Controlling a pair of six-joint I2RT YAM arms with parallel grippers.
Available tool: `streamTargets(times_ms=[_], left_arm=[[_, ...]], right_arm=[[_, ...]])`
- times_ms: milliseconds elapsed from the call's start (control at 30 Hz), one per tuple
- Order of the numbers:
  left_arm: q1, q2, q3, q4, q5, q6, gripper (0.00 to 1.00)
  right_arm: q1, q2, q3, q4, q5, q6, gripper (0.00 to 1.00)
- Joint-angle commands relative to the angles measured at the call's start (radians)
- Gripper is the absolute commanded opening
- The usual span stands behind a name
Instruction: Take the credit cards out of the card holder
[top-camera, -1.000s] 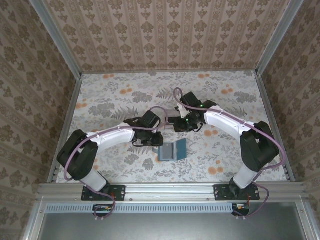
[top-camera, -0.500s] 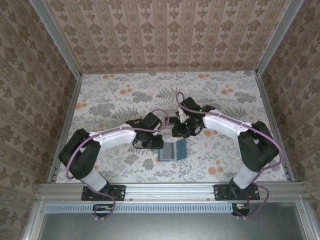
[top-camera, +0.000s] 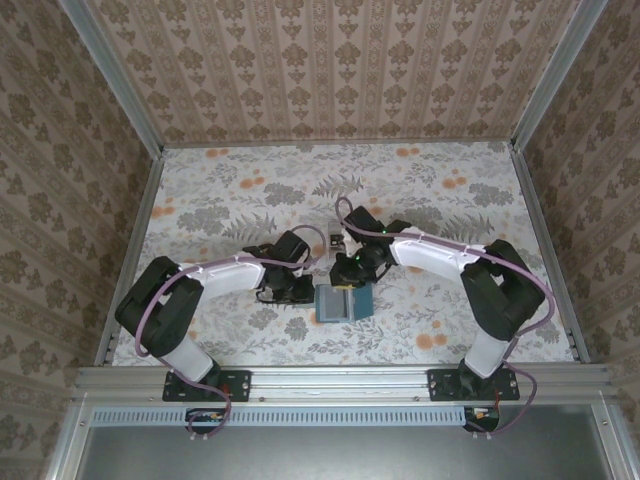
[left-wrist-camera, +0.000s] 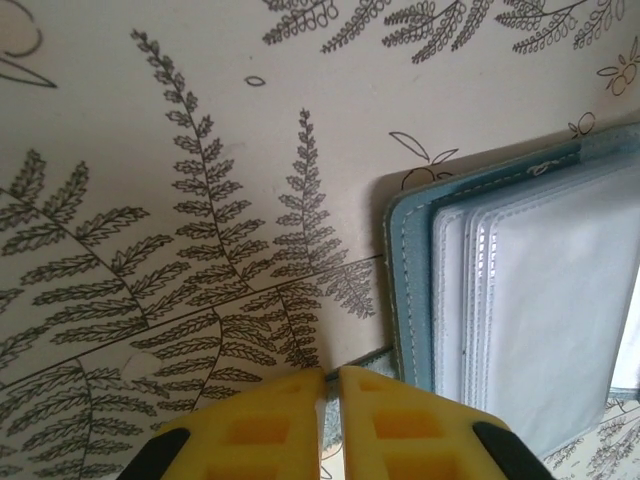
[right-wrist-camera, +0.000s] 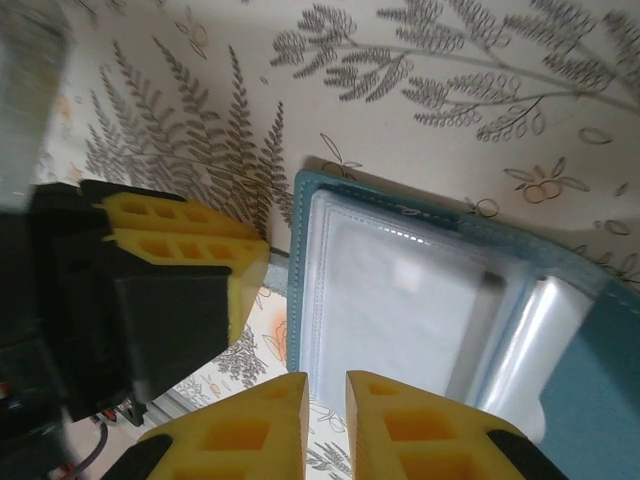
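On the left, our left gripper (left-wrist-camera: 331, 380) sits low over the flowered table (left-wrist-camera: 150, 150), its yellow fingers drawn almost together with only a hairline between them, their tips right at the strap on the left edge of the card holder (left-wrist-camera: 520, 310). A sliver of blue-grey shows in that hairline, so they may be pinching the holder's edge, but the wrist view is too tight for us to be sure. The holder lies open and flat in the middle of the table, between the two arms and toward the near edge, its clear sleeves facing up. Pale credit cards (right-wrist-camera: 400, 300) seem to sit inside those sleeves, none of them drawn out, so we judge the task to be at its opening step: steadying the holder and getting hold of the first card. On the right, our right gripper (right-wrist-camera: 327, 385) hangs just above the open panel, its fingers a narrow gap apart with nothing between them. The next move, as we read it, calls for the left side to pin the holder down while the right lowers onto a card's exposed edge, closes on it alone and not on the sleeve, and slides it out along the pocket's opening.
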Motion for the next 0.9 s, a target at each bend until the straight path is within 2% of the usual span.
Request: streamTargets(times_ms=[0, 300, 433, 700, 867], left_arm=[[0.008, 0.009, -0.031, 0.018, 0.018, 0.014, 0.13], [0.010, -0.011, -0.057, 0.028, 0.035, 0.008, 0.13], [0.014, -0.020, -0.063, 0.019, 0.033, 0.011, 0.13], [0.018, -0.037, -0.072, 0.015, 0.030, 0.011, 0.13], [0.019, -0.038, -0.069, 0.010, 0.029, 0.014, 0.13]], right_arm=[[0.025, 0.038, 0.019, 0.018, -0.028, 0.035, 0.19], [0.080, 0.118, 0.043, 0.060, -0.034, 0.073, 0.20], [0.088, 0.133, 0.046, 0.030, 0.018, 0.071, 0.22], [0.093, 0.127, 0.039, -0.090, 0.152, 0.048, 0.42], [0.106, 0.108, 0.066, -0.181, 0.245, 0.032, 0.49]])
